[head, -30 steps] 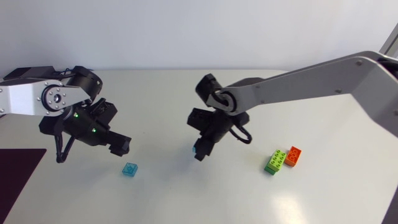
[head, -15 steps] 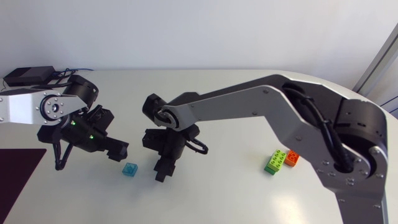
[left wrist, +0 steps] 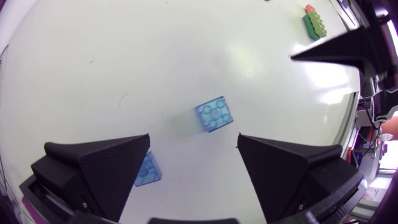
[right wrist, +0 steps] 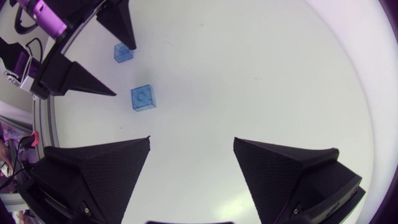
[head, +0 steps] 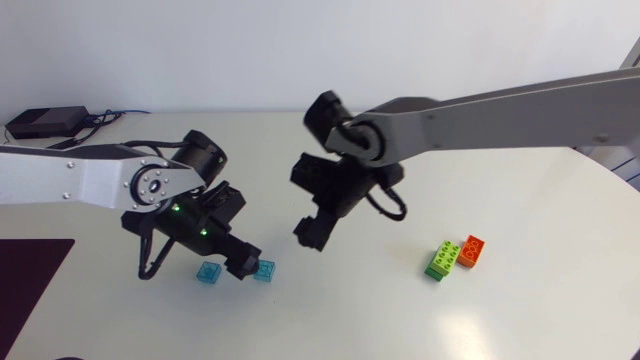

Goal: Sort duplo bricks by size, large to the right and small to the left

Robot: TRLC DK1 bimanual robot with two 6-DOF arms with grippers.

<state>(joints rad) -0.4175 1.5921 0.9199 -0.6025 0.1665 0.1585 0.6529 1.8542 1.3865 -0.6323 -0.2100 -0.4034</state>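
Note:
Two small translucent blue bricks lie on the white table at the left, one [head: 209,273] [left wrist: 147,169] [right wrist: 122,52] and the other [head: 264,270] [left wrist: 216,115] [right wrist: 143,98] close beside it. My left gripper [head: 245,263] [left wrist: 193,140] hovers open between them, holding nothing. In the left wrist view one brick lies just ahead of the gap and the other sits by one finger. My right gripper [head: 310,232] [right wrist: 191,142] is open and empty, above the table to the right of the blue bricks. A large green brick [head: 443,260] [left wrist: 316,25] and an orange brick [head: 472,250] touch at the right.
A dark mat [head: 30,275] lies at the table's left edge. A black box with cables [head: 45,122] sits at the back left. Bare white tabletop [head: 350,300] stretches between the blue pair and the green and orange pair.
My right gripper carried a blue brick leftwards, opened and left it beside the other blue brick, then drew back to the right. My left arm moved right, over the two blue bricks.

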